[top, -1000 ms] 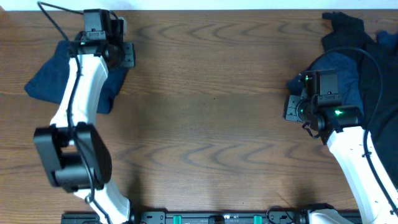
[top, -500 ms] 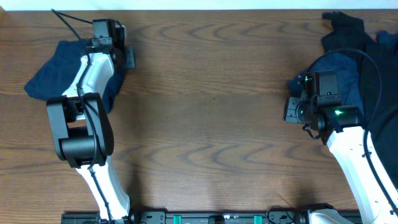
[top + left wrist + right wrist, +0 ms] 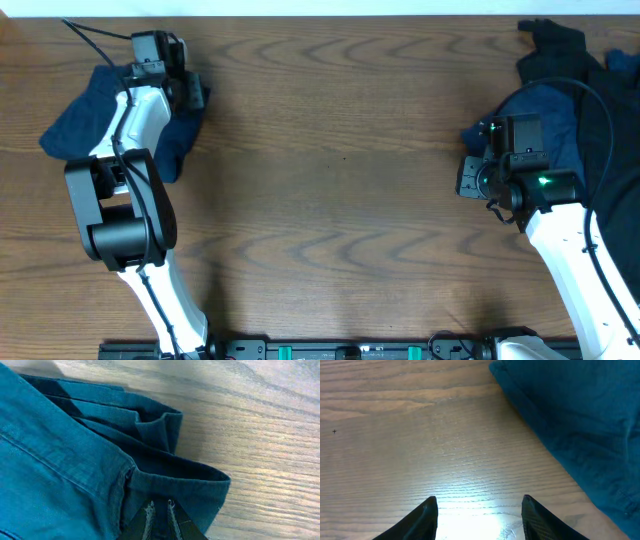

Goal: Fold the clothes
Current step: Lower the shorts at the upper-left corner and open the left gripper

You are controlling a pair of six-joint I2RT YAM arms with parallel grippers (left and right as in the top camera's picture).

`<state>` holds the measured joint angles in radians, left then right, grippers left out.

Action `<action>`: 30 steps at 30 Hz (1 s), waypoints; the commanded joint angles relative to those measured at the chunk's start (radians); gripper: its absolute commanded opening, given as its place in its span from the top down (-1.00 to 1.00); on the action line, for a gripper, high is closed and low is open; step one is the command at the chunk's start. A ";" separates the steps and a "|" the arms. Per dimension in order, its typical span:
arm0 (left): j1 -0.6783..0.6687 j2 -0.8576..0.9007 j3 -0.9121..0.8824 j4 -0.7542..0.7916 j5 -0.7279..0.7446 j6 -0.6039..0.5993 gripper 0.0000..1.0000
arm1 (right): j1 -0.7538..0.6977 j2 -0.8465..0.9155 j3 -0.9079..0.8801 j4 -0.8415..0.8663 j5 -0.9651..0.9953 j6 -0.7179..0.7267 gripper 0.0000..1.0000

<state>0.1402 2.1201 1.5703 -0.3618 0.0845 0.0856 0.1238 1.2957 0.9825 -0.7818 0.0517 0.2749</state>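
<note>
A folded mid-blue garment [image 3: 70,125] of the clothes lies at the far left of the table. My left gripper [image 3: 194,93] is at its right edge. In the left wrist view the gripper [image 3: 160,510] is shut, hovering empty over that blue cloth. A pile of dark navy and blue clothes [image 3: 590,110] sits at the far right. My right gripper [image 3: 466,176] hovers just left of that pile. In the right wrist view it [image 3: 480,510] stands open over bare wood, and blue cloth [image 3: 575,425] lies to its upper right without touching it.
The wooden table [image 3: 340,170] runs between the two piles. A black cable [image 3: 95,32] trails from the left arm near the table's back edge. The right arm's cable [image 3: 600,115] loops over the right pile.
My left gripper has closed empty above the blue garment and edged slightly left, and the left arm's elbow has swung back. The right arm has stayed still.
</note>
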 commanded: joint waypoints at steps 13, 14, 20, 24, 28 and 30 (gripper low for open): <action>0.006 0.122 -0.005 0.103 -0.056 -0.019 0.73 | -0.005 0.001 0.003 -0.021 -0.003 0.002 -0.05; 0.011 0.126 -0.005 0.115 -0.068 -0.019 0.74 | -0.005 0.001 0.003 -0.024 -0.003 0.001 -0.05; 0.065 0.130 -0.005 0.193 -0.078 -0.019 0.72 | -0.005 0.001 0.003 -0.034 -0.003 0.001 -0.05; 0.098 0.130 -0.005 0.196 -0.077 -0.019 0.71 | -0.005 0.001 0.003 -0.032 -0.003 0.002 -0.06; 0.105 0.119 -0.002 0.192 -0.073 -0.018 0.72 | -0.005 0.001 0.003 -0.022 -0.003 0.002 -0.08; 0.101 0.095 -0.001 0.192 -0.064 -0.019 0.66 | -0.005 0.001 0.003 -0.014 -0.003 0.002 -0.15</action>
<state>0.2481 2.2372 1.5696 -0.1673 0.0341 0.0765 0.1238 1.2957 0.9825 -0.8028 0.0509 0.2764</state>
